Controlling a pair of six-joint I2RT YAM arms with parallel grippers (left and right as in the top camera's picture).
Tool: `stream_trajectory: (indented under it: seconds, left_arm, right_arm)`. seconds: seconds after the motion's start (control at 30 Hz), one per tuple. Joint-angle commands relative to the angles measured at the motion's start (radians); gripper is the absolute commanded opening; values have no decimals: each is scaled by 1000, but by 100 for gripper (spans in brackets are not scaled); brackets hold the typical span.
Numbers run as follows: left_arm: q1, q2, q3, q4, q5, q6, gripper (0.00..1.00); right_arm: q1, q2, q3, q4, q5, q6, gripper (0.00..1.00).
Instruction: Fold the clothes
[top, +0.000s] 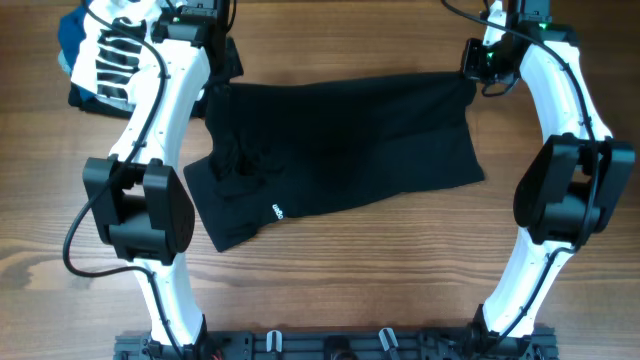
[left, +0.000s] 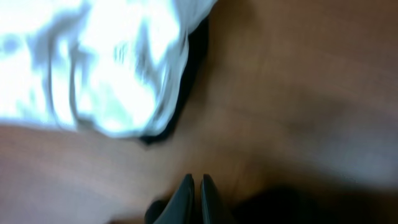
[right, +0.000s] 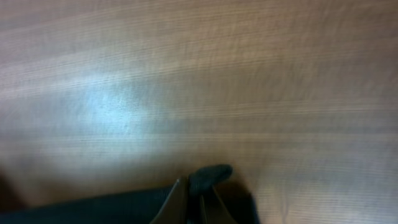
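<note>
The clothes (top: 340, 150), one large black garment with small white lettering, lie spread across the middle of the table. My left gripper (top: 222, 72) is at the garment's far left corner. In the left wrist view it (left: 194, 186) is shut, with black cloth (left: 280, 208) bunched low on both sides of the fingers. At the far right corner my right gripper (top: 472, 68) is shut on the hem. A fold of black fabric (right: 208, 176) pokes out past its tips (right: 194, 186), and the garment's edge (right: 93, 208) runs off to the left.
A white garment with black stripes (top: 115, 55) lies at the far left on blue folded clothing (top: 72, 35); it fills the upper left of the left wrist view (left: 106, 68). Both arms' elbows (top: 140, 210) (top: 570, 190) stand beside the garment. Bare wooden table (top: 400, 280) lies in front.
</note>
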Motion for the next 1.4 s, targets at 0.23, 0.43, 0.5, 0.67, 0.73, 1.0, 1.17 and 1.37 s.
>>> stream_trajectory:
  seconds: [0.23, 0.43, 0.5, 0.67, 0.73, 1.0, 1.17, 1.37]
  left_arm:
    - [6, -11, -117, -261, 93, 8, 4]
    - [-5, -11, -304, -260, 138, 8, 4]
    - [-7, -11, -348, -253, 138, 8, 30]
    - [-8, -11, -368, -251, 139, 12, 100]
    - [-13, -14, -368, -248, 139, 12, 100]
    - [-15, -238, -340, -114, 138, 3, 100]
    - [-13, -466, -340, -18, 137, 4, 100]
    - [37, -610, -340, -5, 138, 4, 100]
  right_arm:
    - [-35, -8, -31, -299, 38, -22, 4]
    - [-45, -8, -93, -315, 38, -21, 4]
    - [-45, -8, -115, -307, 38, -21, 21]
    - [-45, -8, -119, -301, 39, -49, 100]
    - [-45, -8, -119, -284, 41, -64, 100]
    - [-44, -7, -241, -204, 18, -139, 99]
    - [-44, -7, -315, -153, -6, -146, 98]
    - [-18, -7, -470, -8, -20, -122, 80]
